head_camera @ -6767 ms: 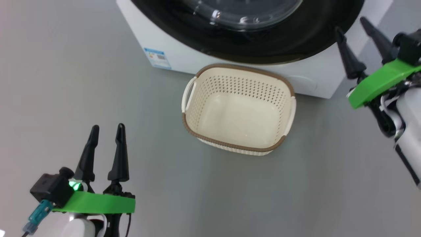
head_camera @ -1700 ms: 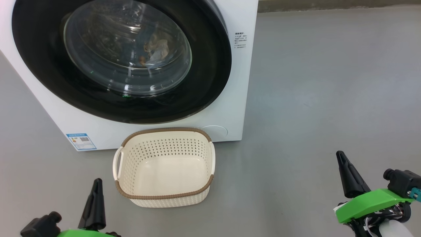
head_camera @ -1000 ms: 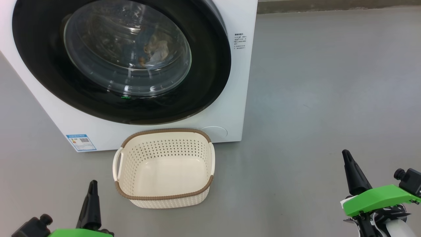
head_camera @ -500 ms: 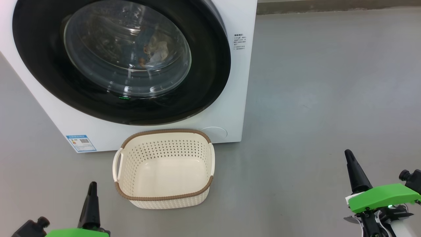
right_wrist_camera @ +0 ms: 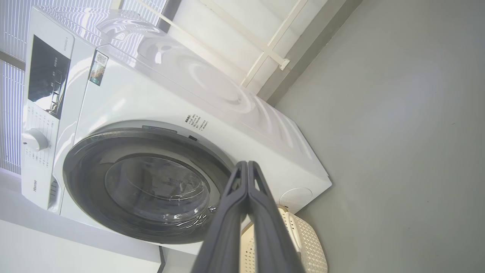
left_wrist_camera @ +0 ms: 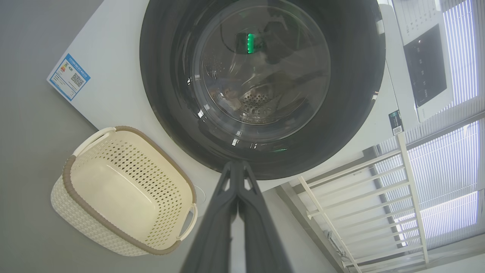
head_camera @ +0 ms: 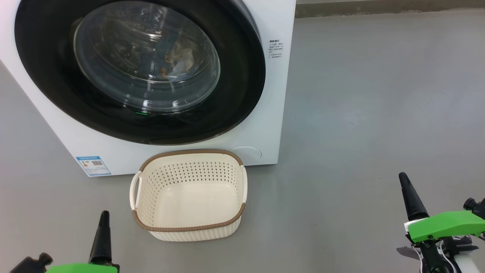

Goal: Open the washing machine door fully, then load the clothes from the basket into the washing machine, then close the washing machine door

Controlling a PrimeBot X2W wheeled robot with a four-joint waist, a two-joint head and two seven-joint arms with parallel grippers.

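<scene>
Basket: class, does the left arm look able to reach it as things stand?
Probably yes. The basket sits on open floor just ahead of the left tool, slightly to its right, with nothing between them. The tool is shut.

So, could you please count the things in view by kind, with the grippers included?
Washing machine: 1
Basket: 1
Blue label sticker: 1
Grippers: 2, the left gripper and the right gripper, fingers shut
Total: 5
</scene>
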